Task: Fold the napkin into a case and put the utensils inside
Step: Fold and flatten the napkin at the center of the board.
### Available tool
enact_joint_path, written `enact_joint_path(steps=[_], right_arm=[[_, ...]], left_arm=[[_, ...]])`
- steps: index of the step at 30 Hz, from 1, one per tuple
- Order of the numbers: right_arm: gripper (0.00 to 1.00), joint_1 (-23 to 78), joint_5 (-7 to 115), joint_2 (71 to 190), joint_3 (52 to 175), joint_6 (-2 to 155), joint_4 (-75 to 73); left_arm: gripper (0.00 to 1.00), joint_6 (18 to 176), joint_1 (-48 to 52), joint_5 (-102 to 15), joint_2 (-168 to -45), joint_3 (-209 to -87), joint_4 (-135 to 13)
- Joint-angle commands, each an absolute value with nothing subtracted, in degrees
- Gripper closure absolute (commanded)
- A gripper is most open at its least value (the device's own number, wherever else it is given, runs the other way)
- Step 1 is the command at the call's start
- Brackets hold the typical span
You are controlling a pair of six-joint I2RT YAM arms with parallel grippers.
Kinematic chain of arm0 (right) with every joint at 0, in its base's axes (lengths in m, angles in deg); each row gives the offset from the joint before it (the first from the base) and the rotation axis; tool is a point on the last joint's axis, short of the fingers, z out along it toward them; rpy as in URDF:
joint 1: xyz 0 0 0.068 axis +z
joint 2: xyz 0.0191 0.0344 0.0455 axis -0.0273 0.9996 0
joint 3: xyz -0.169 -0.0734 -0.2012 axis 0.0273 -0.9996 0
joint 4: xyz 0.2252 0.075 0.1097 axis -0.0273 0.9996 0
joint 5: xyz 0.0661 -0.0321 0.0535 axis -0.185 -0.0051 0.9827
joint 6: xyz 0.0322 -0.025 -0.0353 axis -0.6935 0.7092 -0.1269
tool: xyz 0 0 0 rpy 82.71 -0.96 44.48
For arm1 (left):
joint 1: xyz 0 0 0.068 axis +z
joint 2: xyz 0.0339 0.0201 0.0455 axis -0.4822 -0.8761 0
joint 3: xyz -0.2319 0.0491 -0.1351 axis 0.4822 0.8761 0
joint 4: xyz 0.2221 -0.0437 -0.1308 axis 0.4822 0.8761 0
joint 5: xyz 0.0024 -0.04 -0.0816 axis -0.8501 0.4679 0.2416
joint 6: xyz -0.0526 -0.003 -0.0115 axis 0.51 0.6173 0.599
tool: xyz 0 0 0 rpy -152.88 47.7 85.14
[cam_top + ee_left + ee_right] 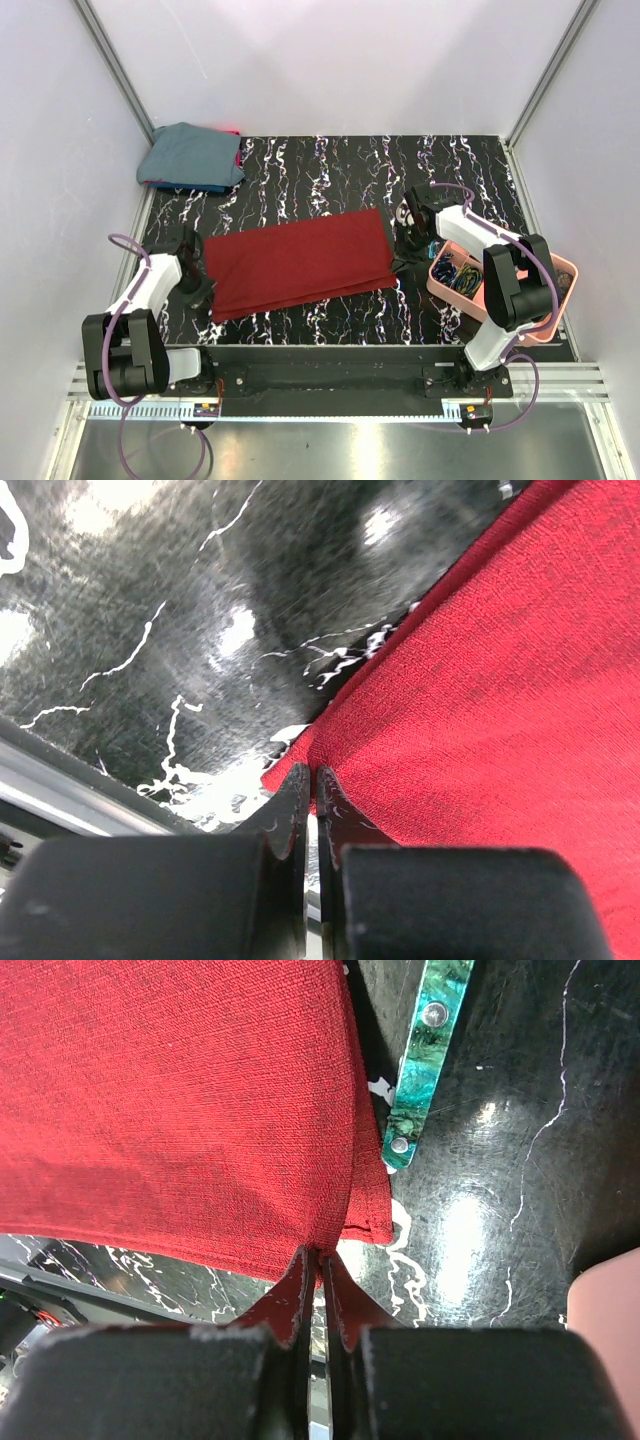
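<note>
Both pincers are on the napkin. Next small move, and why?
Probably draw the top layer's edge a little toward the front, to line it up with the bottom layer's edge. The left pincer and right pincer are each shut on a corner; the cloth lies flat, a wide folded rectangle, not yet a case; the teal-handled utensil lies beside it.

From above, the right arm [510, 285] covers much of the pink tray [437, 278], and the dark coils [463, 276] in it are too small to make out. Something shiny [405, 212] peeks out behind that arm, mostly hidden. In the right wrist view a teal handle [425, 1070] runs off the top edge, its head unseen. The left gripper [312, 780] is pressed together at the napkin [480, 730] corner. Whether cloth sits between the tips is hidden. The table [150, 600] there is sharp.
</note>
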State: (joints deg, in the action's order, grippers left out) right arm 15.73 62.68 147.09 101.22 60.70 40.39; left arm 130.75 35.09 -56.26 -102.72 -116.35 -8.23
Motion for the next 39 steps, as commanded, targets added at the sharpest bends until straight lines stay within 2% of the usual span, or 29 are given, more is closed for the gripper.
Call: enact_joint_path(steps=[1,24,39], right_arm=[[1.00,15.7,61.1,146.5,100.9,59.6,38.9],[1.00,15.7,59.5,152.6,97.7,58.3,35.7],[0.99,15.7,59.0,153.1,97.7,57.9,35.5]], left_arm=[[1.00,132.3,34.6,-57.8,-103.6,-115.5,-9.1],[1.00,132.6,34.4,-57.2,-105.1,-115.5,-8.1],[1.00,134.4,34.3,-52.3,-99.6,-117.3,-3.4]])
